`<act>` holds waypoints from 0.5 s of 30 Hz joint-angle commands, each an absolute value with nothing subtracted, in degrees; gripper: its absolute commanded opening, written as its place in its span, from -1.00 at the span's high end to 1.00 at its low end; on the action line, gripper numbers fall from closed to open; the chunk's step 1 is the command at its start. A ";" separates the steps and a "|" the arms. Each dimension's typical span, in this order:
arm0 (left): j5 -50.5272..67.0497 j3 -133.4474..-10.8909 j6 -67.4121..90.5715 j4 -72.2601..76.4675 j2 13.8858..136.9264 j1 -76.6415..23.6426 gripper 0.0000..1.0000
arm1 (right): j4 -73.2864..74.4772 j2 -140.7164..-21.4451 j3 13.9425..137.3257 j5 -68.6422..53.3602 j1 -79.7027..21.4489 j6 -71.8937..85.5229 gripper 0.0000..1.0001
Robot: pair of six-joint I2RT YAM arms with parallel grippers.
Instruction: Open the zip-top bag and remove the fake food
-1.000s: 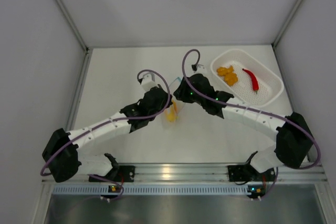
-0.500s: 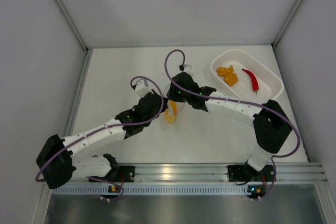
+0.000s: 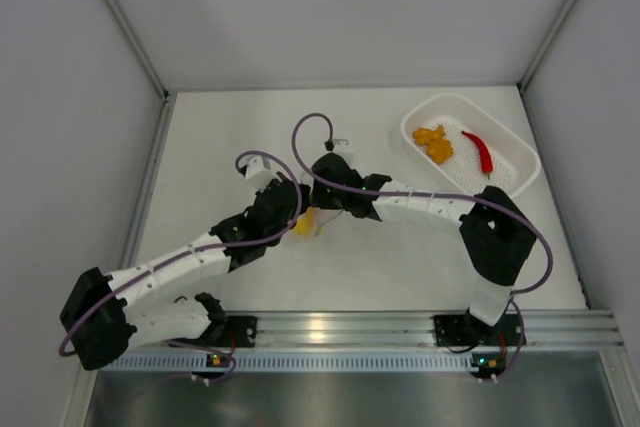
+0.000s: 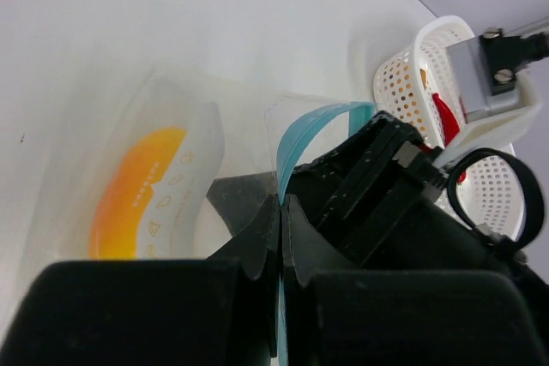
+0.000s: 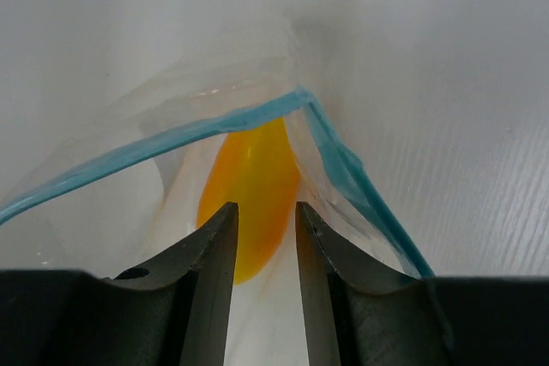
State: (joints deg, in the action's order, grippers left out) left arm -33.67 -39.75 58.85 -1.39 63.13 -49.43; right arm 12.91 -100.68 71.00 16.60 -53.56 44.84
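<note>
Zip-top bag (image 5: 171, 117), clear and crinkly, gapes open around yellow-orange wedge (image 5: 253, 182).

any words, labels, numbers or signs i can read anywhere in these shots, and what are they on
No words, brands or numbers can be read in any view.
yellow-orange wedge: a curved row of small yellowish marks, triangle-like symbols, too blurred to read.
white basket: no lettering visible on it.
</note>
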 commanded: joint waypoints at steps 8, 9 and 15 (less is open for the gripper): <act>-34.45 -37.88 61.26 1.58 61.61 -49.57 1.00 | 8.09 -105.73 73.39 13.01 -54.40 48.16 0.32; -34.19 -37.88 61.61 1.67 61.70 -49.57 1.00 | 7.39 -105.82 73.39 13.44 -54.40 48.34 0.31; -30.06 -37.70 63.80 5.79 62.49 -49.66 1.00 | 8.43 -107.22 74.62 16.24 -53.35 47.73 0.46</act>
State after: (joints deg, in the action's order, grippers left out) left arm -32.29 -37.74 61.80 0.12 63.11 -49.43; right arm 10.61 -106.02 71.29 13.50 -53.49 47.86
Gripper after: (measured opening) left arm 0.019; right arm 0.277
